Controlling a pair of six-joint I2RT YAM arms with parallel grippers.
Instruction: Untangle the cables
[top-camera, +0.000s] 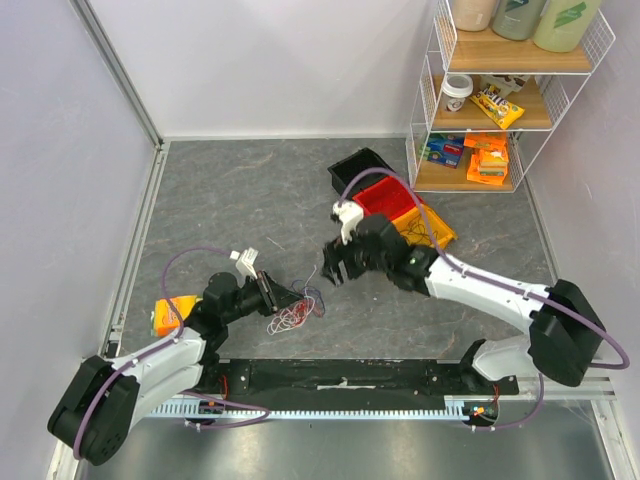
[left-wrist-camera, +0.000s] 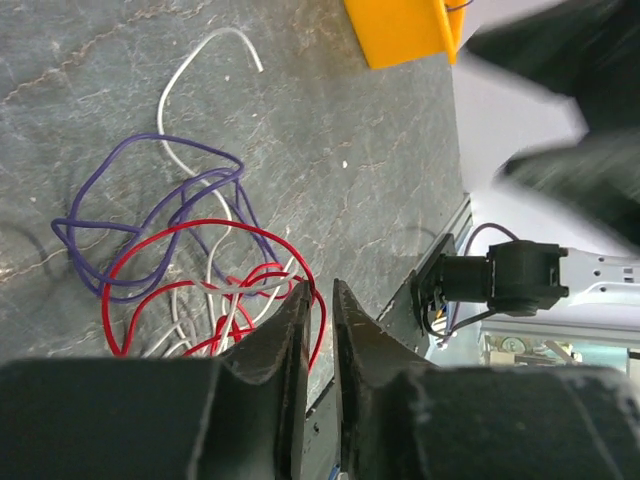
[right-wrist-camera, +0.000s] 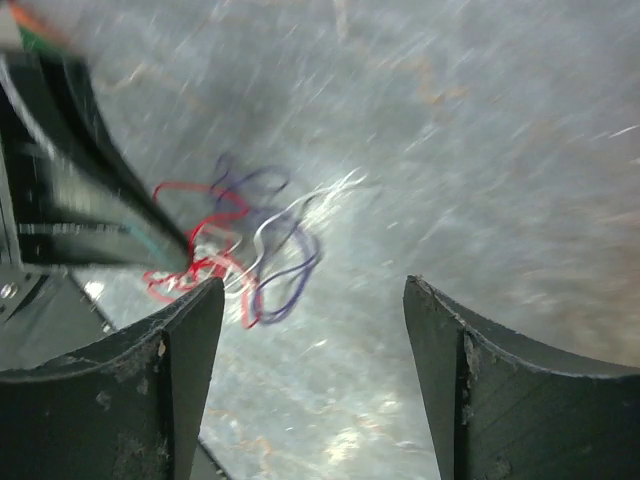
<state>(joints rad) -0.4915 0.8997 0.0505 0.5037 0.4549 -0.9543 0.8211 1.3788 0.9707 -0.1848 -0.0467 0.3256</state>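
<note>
Looking at the top view first: the cables (top-camera: 296, 315) sit in a small loopy clump on the grey table (top-camera: 230, 190), near the front edge and right at the tip of the left gripper (top-camera: 291, 298). The right gripper (top-camera: 337, 270) is close by on the far side of the clump, not touching it as far as I can see. Only this view catches the black, red and yellow bins (top-camera: 385, 195) and the wire shelf (top-camera: 500, 100) at the back right.

The left wrist cam is the sharp one. It's the clearest view for sorting the cables (left-wrist-camera: 230, 285) by strand: red loops, dark purple loops, and a white one whose free end curls off across the table. The left gripper (left-wrist-camera: 320, 290) has its jaws nearly together with a slim slit between them. A red strand runs down into that slit, but I honestly can't tell if it's pinched. The corner of an orange-yellow box (left-wrist-camera: 400, 30) pokes in at the top.

The right wrist cam is smeary. The right gripper (right-wrist-camera: 315, 285) is spread wide with nothing in it. The cables (right-wrist-camera: 250, 250) lie beyond its fingers, with the other arm's dark tip in the red part.
</note>
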